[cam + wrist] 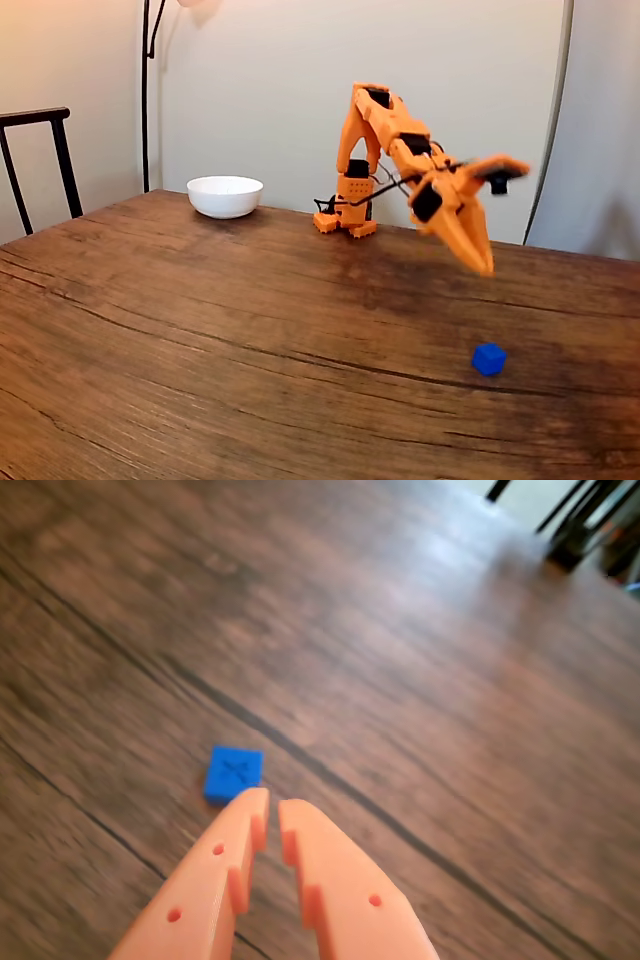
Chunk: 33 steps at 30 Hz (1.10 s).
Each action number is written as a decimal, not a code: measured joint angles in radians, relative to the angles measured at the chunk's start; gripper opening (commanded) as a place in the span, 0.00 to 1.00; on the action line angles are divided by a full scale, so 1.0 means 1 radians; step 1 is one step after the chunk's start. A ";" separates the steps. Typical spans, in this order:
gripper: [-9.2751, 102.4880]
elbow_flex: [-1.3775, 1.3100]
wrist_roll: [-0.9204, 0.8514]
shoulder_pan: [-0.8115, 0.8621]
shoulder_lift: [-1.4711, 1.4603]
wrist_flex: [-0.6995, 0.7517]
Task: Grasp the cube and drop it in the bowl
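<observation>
The tiny blue cube (233, 772) lies on the wooden table, just beyond and slightly left of my orange fingertips in the wrist view. In the fixed view the cube (488, 359) rests near the table's front right, and my gripper (485, 264) hangs in the air well above it, pointing mostly forward. My gripper (272, 808) has its fingers nearly together, with only a thin slit between them and nothing held. The white bowl (225, 195) stands at the far left of the table, far from the cube.
The arm's orange base (346, 218) sits at the table's far edge, right of the bowl. A dark chair (38, 150) and a lamp pole (147, 90) stand beyond the table's left end. Dark chair legs (585, 520) show past the table.
</observation>
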 measured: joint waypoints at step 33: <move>0.42 -0.264 -0.040 -0.078 -0.368 -0.040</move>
